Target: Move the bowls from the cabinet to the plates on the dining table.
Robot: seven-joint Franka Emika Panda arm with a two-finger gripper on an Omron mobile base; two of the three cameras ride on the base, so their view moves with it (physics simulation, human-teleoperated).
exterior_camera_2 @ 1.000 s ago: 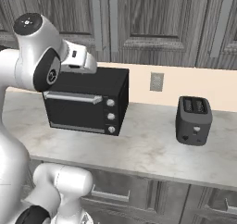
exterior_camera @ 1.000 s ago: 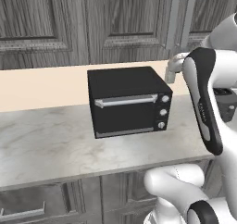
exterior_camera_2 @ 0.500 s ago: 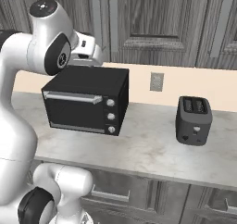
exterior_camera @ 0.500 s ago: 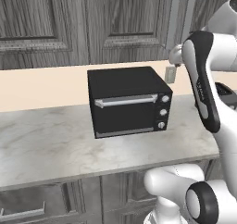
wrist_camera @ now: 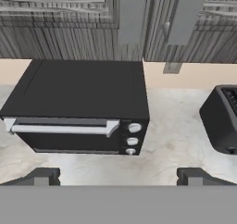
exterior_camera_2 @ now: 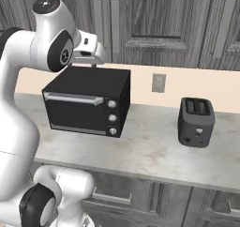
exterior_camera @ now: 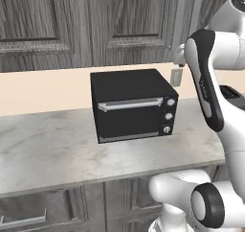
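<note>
Grey marble tabletop [exterior_camera: 52,154] runs across the lower half of the left base view, with the dark cabinet [exterior_camera: 72,25] shut along the top. A black oven [exterior_camera: 131,104] sits in the middle of that view. A small black toaster [exterior_camera_2: 196,122] stands at the right of the right base view. A wall plug plate [exterior_camera_2: 159,82] is on the tan wall between them.

The gripper [exterior_camera_2: 96,52] is up high in the upper left of the right base view, just above the oven and near two silver bar handles [exterior_camera_2: 107,22]. In the hand view the handles [wrist_camera: 157,15] sit at the top. The jaws are wide and hold nothing.

The bowls must be inside the cabinet, behind the shut doors, so I cannot see them. No plates or dining table can be seen from here.

What could go wrong? I think a door has to be pulled open first. The two handles are very close together, so the jaws could close on the wrong one, or on both. The hand is close over the oven, so a low move could bump it. A door that swings out could hit the arm [exterior_camera: 206,87].

I can read no words or brand names. The oven has three small knobs [exterior_camera: 168,115] with no marks I can make out.
</note>
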